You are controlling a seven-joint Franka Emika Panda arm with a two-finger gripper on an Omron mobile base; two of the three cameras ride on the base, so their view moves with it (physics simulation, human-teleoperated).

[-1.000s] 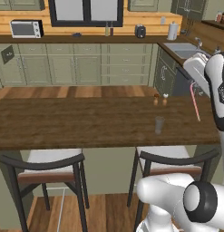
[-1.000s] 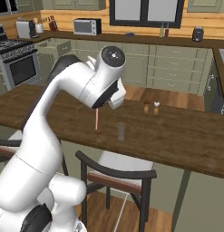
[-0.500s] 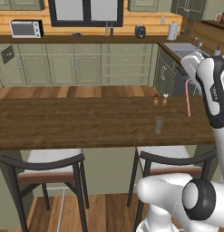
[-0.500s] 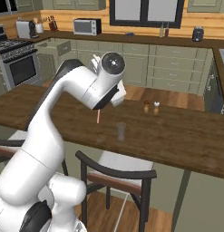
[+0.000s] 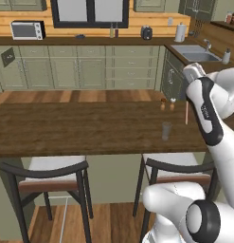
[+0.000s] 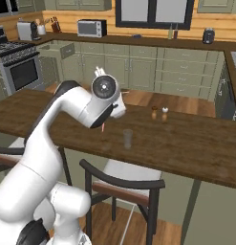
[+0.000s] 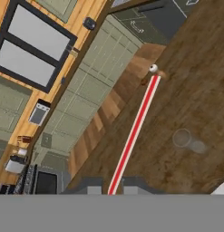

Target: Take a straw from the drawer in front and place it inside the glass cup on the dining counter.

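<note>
End effector: my end effector (image 7: 109,190) is closed on the straw (image 7: 133,131), pinching it at one end between the two fingertips, so the rest of it runs out ahead of me along my line of sight.

Straw: a thin red-and-white stick, held in the air above the tabletop (image 5: 66,128). From the left base view it hangs roughly upright (image 5: 186,113), to the right of the cup. From the right base view just its lower tip shows below my wrist (image 6: 102,127), to the left of the cup.

Glass cup: the glass cup (image 5: 166,131) stands upright on the dark wood, near the two small shakers (image 5: 166,104). In my hand view its round rim (image 7: 182,137) lies beside the straw, apart from it, not under its free end.

Done so far: the straw is out of the drawer and in my grip, and I am at the dining counter with the cup in reach.

Left to do: by my judgement, bring the free end over the cup's mouth, lower it inside, then let go. The cup holds nothing yet.

Risk: the stick is very slim and the cup's mouth is small; a slight misalignment would put the tip on the rim or on the wood.
</note>
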